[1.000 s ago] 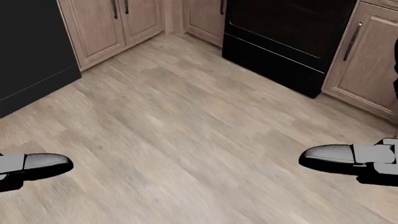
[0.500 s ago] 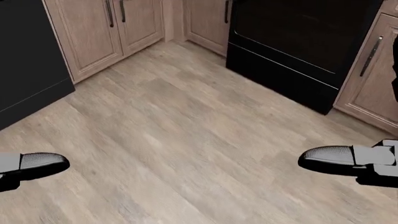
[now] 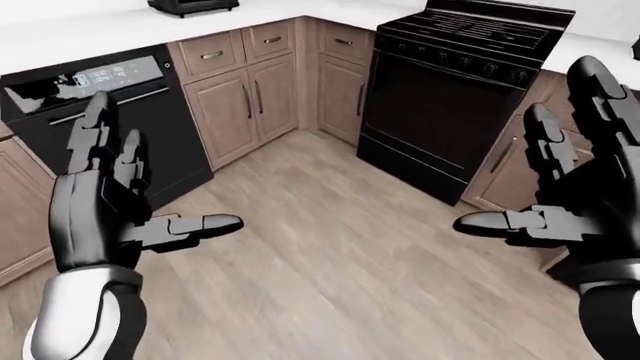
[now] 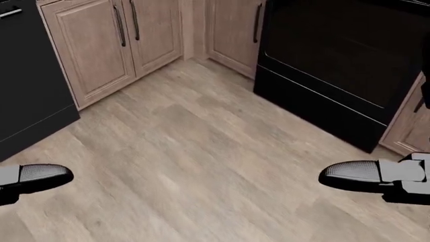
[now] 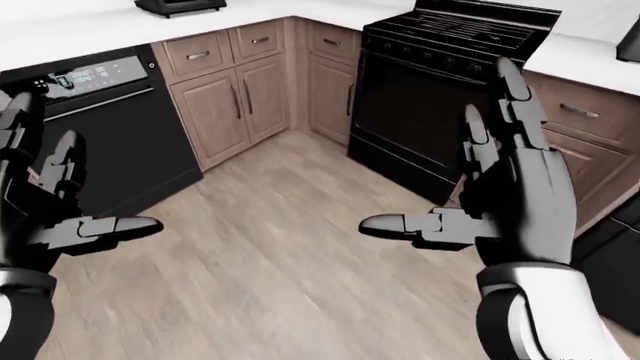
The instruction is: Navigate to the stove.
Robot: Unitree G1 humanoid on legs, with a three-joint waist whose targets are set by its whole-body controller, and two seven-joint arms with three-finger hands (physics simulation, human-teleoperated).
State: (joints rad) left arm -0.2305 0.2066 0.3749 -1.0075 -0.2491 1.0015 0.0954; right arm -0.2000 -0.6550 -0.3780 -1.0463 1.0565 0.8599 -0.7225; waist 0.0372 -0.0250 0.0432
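Note:
The black stove [image 3: 455,90] stands at the upper right of the left-eye view, its burners and knob row on top and its oven door facing the wooden floor. It also fills the upper right of the head view [image 4: 343,55]. My left hand [image 3: 135,202] is raised at the left, fingers spread, open and empty. My right hand [image 5: 480,187] is raised at the right, fingers spread, open and empty, in front of the stove's right side. Only the thumb tips of both hands show in the head view.
A black dishwasher [image 3: 110,127] sits under the white counter [image 3: 90,34] at the left. Wooden cabinets [image 3: 250,90] fill the corner between it and the stove. More cabinets [image 5: 590,142] stand right of the stove. A dark appliance [image 3: 190,6] sits on the counter. Wooden floor [image 4: 188,151] lies between.
The whole head view has shifted: the stove and cabinets have grown larger and spread outward and down, so the camera has moved closer to the stove. The hands keep their pose.

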